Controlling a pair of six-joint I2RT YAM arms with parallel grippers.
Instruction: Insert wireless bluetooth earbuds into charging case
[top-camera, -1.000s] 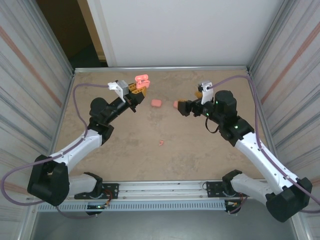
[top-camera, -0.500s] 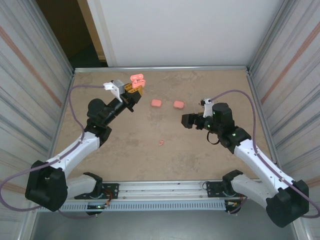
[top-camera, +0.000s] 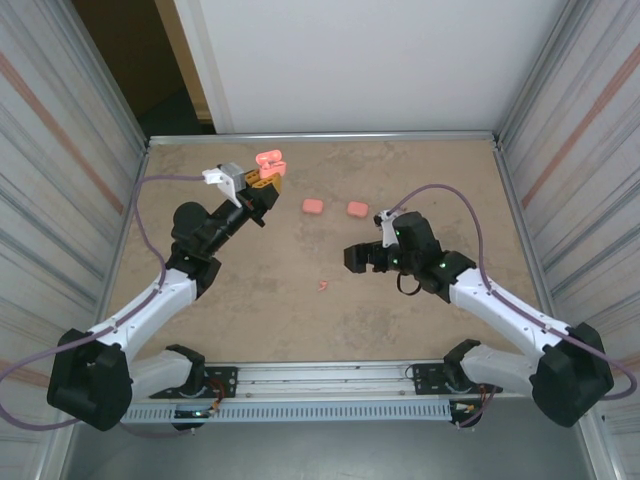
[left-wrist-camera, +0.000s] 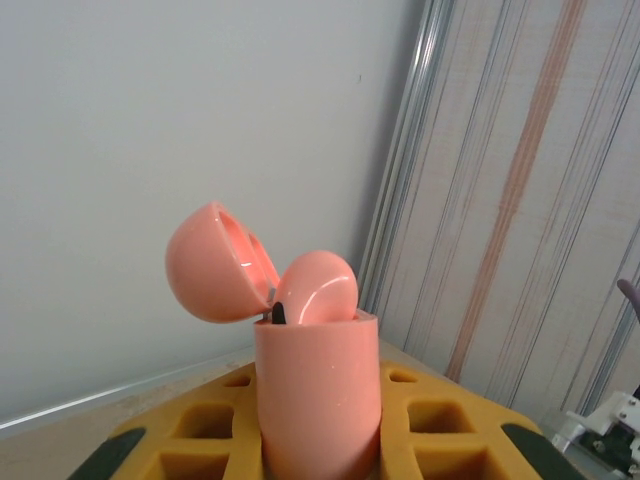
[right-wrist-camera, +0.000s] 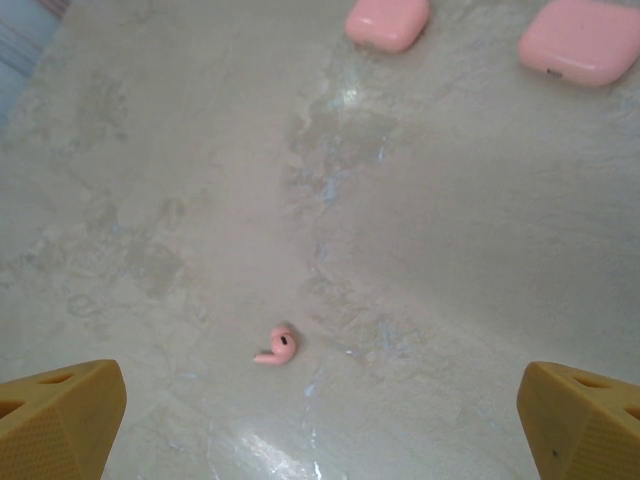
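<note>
Left gripper (top-camera: 266, 178), on inspection, is clamped on a charging case (left-wrist-camera: 318, 400) and holds it upright between its yellow fingers (left-wrist-camera: 435, 425) over the far left part of the table (top-camera: 250, 310). I note that the lid (left-wrist-camera: 215, 262) is hinged back. A rounded pink piece with a small dark spot (left-wrist-camera: 318, 288) sits in the mouth of the case. It appears to be a seated earbud, but I cannot confirm more than that from the left wrist view.

Right gripper (right-wrist-camera: 318, 405) has its jaws spread wide and holds nothing. It hangs above the middle of the table and points slantwise down and to the left.

One loose earbud (right-wrist-camera: 277, 346) lies on the bare surface, apart from everything else. In the right wrist view it is ahead of my right fingers (right-wrist-camera: 60, 420) and nearer the left-hand one. In the top view it lies just to the left of that gripper and on the side toward the arm bases.

Beyond the loose earbud, toward the back, a closed case (top-camera: 313, 206) and a second closed case (top-camera: 357, 209) lie flat, side by side and not touching. They are to the right of the held case.

Striped panels (top-camera: 60, 160) flank the table.
</note>
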